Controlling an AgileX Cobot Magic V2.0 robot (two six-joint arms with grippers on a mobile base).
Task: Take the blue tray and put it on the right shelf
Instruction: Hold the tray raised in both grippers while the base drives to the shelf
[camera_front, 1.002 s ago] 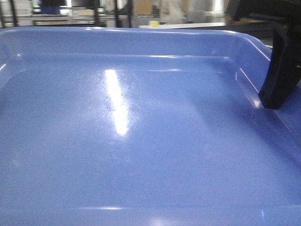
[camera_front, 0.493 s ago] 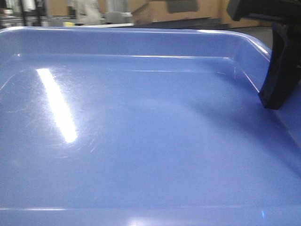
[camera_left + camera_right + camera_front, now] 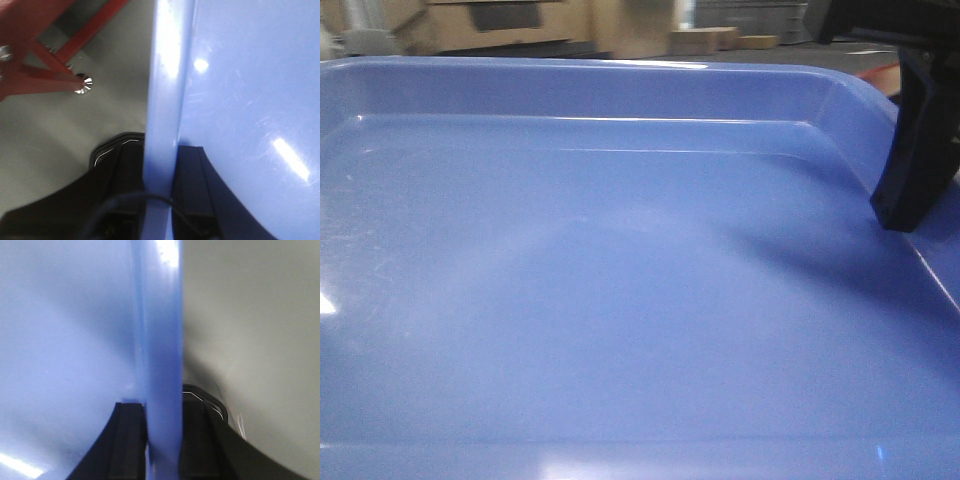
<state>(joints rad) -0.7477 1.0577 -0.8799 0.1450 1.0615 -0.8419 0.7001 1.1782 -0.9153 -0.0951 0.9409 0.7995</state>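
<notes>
The blue tray [image 3: 620, 280] fills the front view, held level and close to the camera. In the left wrist view my left gripper [image 3: 161, 165] is shut on the tray's left rim [image 3: 165, 75], one jaw outside and one inside the wall. On the opposite side, my right gripper [image 3: 162, 415] is shut on the tray's right rim [image 3: 160, 330] in the same way. One black finger [image 3: 912, 160] of the right gripper shows inside the tray's right wall in the front view. The right shelf is out of view.
A red metal frame [image 3: 30, 30] with a shiny screw [image 3: 81, 83] lies below the tray's left side, above grey floor [image 3: 50, 130]. Blurred brown boxes [image 3: 510, 20] stand beyond the tray's far rim. Grey floor [image 3: 250, 315] shows under the right side.
The background behind the tray has slid to the left and the glare on the tray floor has moved left and almost out of view. Tray and grippers keep their places in the frame.
</notes>
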